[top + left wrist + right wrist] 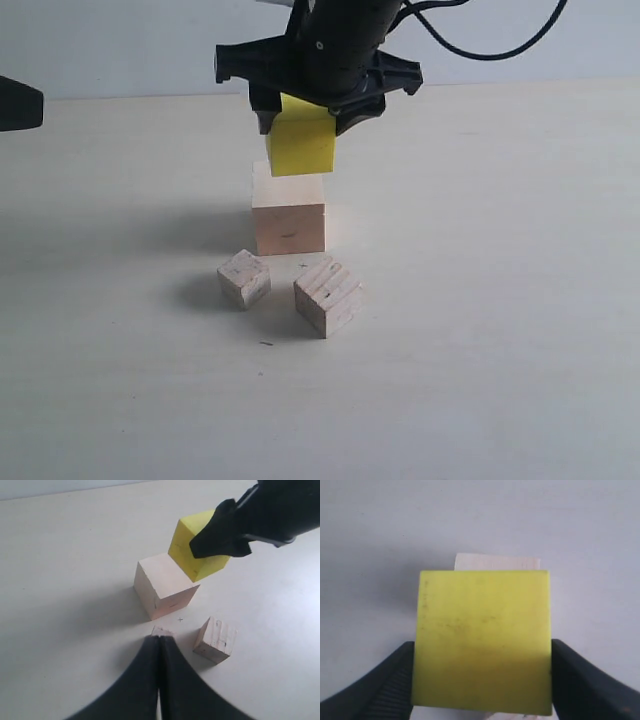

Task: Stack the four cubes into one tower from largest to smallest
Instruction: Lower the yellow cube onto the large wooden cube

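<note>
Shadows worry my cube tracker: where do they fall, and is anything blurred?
Exterior view: soft shadows fall left of the large pale cube and smallest cube. Left wrist view: its shut jaws look blurred up close. Right wrist view: yellow cube evenly lit, jaws soft-edged.

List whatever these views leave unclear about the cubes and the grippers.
- Exterior view: whether the yellow cube touches the large pale cube or hangs just above it; their edges overlap.
- Right wrist view: the yellow cube covers nearly all of the large pale cube.
- Left wrist view: the smallest cube is mostly hidden behind the left gripper, whose jaws are shut.
</note>
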### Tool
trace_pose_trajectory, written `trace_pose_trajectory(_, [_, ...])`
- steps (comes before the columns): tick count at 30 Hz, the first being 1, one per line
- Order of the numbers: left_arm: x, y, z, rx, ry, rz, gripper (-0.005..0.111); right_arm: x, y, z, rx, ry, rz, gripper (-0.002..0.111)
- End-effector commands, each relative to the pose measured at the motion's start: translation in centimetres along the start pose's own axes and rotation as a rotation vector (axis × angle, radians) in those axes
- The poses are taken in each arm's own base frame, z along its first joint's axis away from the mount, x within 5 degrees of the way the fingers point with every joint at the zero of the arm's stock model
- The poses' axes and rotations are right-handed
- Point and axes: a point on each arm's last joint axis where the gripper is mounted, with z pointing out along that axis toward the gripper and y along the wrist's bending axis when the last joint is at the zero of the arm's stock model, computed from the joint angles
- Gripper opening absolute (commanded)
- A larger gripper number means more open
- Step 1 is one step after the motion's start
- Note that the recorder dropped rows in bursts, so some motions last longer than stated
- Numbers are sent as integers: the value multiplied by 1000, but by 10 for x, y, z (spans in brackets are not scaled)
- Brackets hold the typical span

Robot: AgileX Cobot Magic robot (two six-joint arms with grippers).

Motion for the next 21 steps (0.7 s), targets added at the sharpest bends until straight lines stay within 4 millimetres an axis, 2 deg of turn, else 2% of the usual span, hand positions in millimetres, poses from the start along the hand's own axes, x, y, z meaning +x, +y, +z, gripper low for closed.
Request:
trace_pose_trajectory(1, [1,-1,-2,1,-4,20,0,-3,2,9,-5,-21,27,0])
trace_pose_trajectory(11, [2,-2,-2,11,0,9,0,-4,3,35,-15,-32,83,0])
trace_pose_trajectory(21, [2,-2,-3,11,1,10,0,-6,0,38,19,-59,89,0])
